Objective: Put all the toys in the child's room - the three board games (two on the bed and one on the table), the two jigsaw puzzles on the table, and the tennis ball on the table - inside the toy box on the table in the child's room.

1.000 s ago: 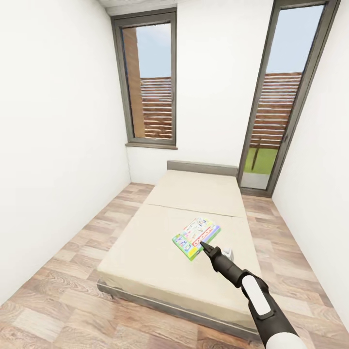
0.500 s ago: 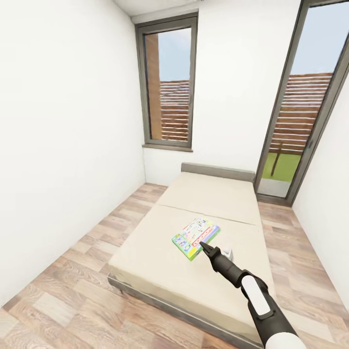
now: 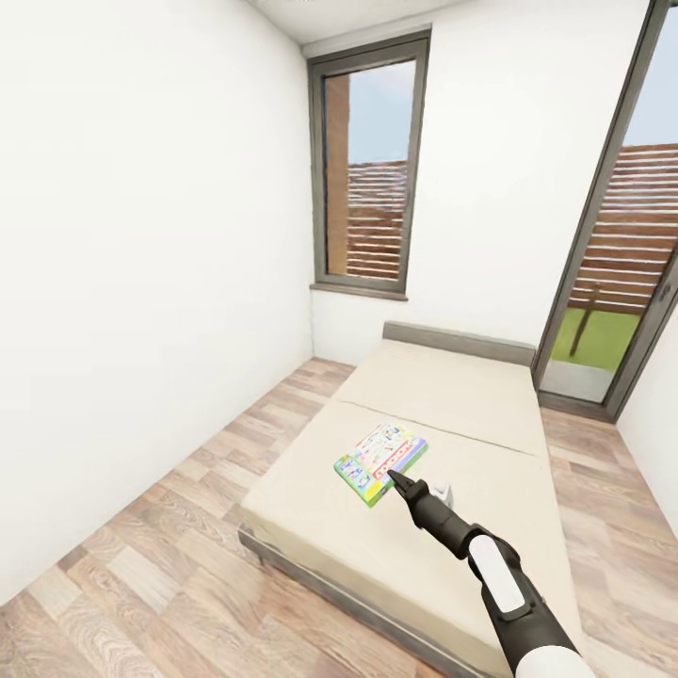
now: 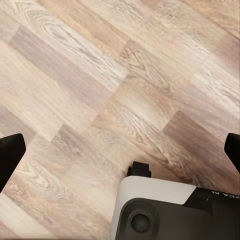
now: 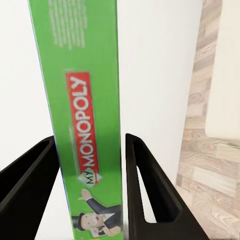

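Observation:
A green and white board game [image 3: 380,461] hangs in the air above the beige bed [image 3: 452,395], with my right gripper [image 3: 395,478] shut on its near edge. The right wrist view looks along the game's green Monopoly side [image 5: 87,115], which stands between the two black fingers [image 5: 145,185] of the right gripper [image 5: 90,150]. Nothing else lies on the mattress. My left gripper [image 4: 120,150] is open over the wooden floor, its fingertips [image 4: 10,152] far apart with nothing between them. The table, toy box, jigsaw puzzles and tennis ball are out of view.
The bed's dark grey frame and headboard stand against the far wall under a tall window [image 3: 367,169]. A glass door [image 3: 621,254] is at the right. A strip of wooden floor [image 3: 188,527] runs between the bed and the white left wall. My base [image 4: 160,210] shows below the left gripper.
The whole picture has swung: bed, window and door have shifted right, so the camera turned left. The right gripper and the game keep the same place in the view.

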Available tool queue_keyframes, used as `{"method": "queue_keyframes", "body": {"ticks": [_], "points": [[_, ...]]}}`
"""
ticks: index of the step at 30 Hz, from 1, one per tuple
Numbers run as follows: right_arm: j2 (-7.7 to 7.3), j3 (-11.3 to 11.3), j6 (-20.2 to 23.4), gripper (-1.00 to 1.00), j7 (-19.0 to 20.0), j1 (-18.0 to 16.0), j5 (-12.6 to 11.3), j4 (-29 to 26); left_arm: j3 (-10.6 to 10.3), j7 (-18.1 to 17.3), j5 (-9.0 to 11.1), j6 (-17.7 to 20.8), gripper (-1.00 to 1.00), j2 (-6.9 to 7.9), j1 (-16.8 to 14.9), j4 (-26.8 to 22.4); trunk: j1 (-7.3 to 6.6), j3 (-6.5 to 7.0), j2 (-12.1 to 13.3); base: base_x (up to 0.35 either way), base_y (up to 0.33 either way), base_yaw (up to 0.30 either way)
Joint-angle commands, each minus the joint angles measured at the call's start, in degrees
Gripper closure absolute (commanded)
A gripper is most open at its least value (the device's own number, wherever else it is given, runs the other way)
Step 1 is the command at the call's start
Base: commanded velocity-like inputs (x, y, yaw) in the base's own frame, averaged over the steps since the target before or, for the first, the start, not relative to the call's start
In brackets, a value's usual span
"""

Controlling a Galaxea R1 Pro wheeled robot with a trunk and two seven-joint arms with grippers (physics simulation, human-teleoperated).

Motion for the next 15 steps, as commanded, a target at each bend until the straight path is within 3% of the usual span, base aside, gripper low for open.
{"method": "queue_keyframes", "body": {"ticks": [1, 11, 15], "points": [[0.06, -0.26, 0.52, 1.00, 0.07, -0.05, -0.37, -0.04, 0.45, 0.16, -0.50, -0.18, -1.00, -0.01, -0.08, 0.09, 0.04, -0.08, -0.13, 0.000, 0.000, 0.241], [0.05, -0.26, 0.49, 1.00, 0.07, -0.04, -0.37, -0.10, 0.50, 0.10, -0.35, 0.06, -1.00, -0.02, -0.07, 0.09, 0.04, 0.46, -0.13, 0.000, 0.000, 0.241], [0.10, -0.26, 0.46, 1.00, 0.04, -0.03, -0.37, -0.26, 0.47, 0.13, -0.40, 0.08, -1.00, -0.03, -0.07, 0.09, 0.04, 0.54, -0.13, 0.000, 0.000, 0.113]]}}
